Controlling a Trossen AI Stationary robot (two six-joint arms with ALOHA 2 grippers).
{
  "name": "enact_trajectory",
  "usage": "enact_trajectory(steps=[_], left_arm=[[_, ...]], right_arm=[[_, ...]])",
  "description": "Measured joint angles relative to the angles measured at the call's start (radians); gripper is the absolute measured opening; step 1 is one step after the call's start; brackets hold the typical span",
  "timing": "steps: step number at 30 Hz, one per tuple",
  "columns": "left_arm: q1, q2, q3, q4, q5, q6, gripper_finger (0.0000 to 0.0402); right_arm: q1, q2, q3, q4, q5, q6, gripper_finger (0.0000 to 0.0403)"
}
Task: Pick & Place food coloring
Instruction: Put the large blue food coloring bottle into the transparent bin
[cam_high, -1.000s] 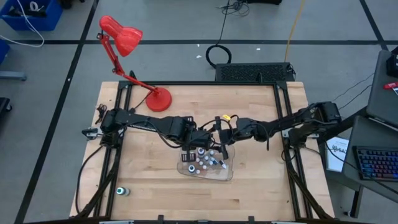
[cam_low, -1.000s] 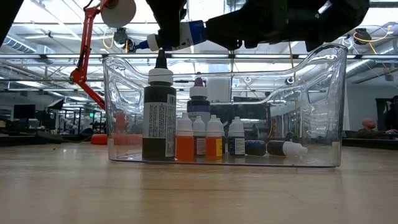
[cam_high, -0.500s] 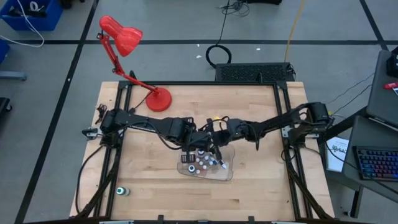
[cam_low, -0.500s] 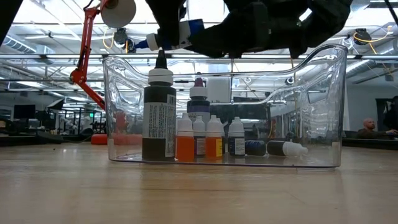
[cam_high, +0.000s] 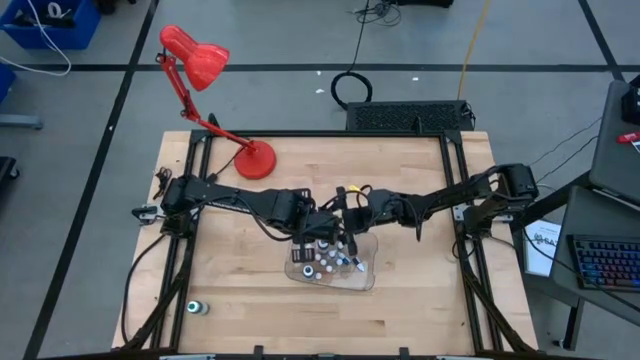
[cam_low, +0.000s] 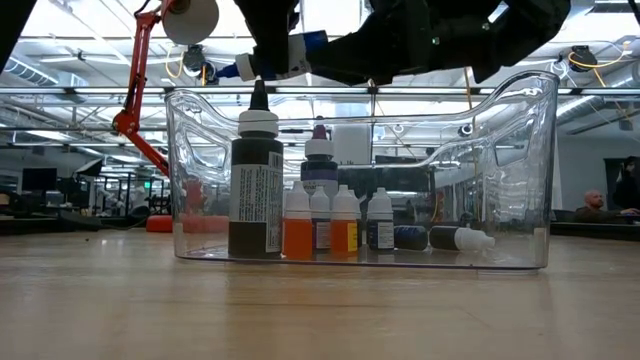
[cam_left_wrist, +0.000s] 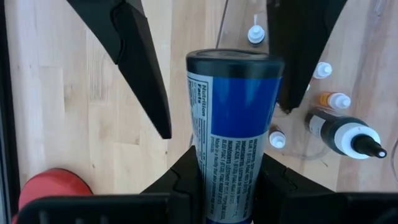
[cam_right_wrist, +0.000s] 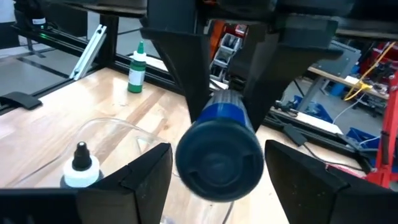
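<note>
The food coloring bottles (cam_high: 325, 262) sit clustered in a clear plastic tray (cam_high: 362, 281) on the pale wooden tabletop (cam_high: 420, 200) in the high view, just below where the two dark arms meet; a green-topped bottle (cam_high: 197, 307) stands well apart near a tabletop corner, and a glossy red desk lamp (cam_high: 200, 60) stands beyond.

Low view: the tray's (cam_low: 520, 180) curved transparent walls enclose a tall dark bottle (cam_low: 257, 190) with a white collar and black pointed tip, small squat white-capped bottles (cam_low: 332, 222) with orange and blue labels, and two bottles lying flat (cam_low: 460, 238).

Left wrist view: the left gripper (cam_left_wrist: 227, 186) has its fingers clamped on a smooth cylindrical blue bottle (cam_left_wrist: 234, 118) with a printed white label and a flat dark end. Either side of that end stand the right arm's tapered dark fingers (cam_left_wrist: 140, 59), spread and not touching.

Right wrist view: the right gripper (cam_right_wrist: 217, 180) fingers stand apart, the blue bottle's round dark end (cam_right_wrist: 219, 163) between them, ungripped.
</note>
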Motion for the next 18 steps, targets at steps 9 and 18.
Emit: enact_trajectory(steps=[9, 18], left_arm=[[0.000, 0.000, 0.000, 0.003, 0.002, -0.013, 0.0090], [0.000, 0.000, 0.000, 0.011, 0.005, -0.047, 0.0103]], right_arm=[[0.000, 0.000, 0.000, 0.013, -0.014, -0.031, 0.0181], [0.000, 0.000, 0.000, 0.011, -0.025, -0.050, 0.0125]])
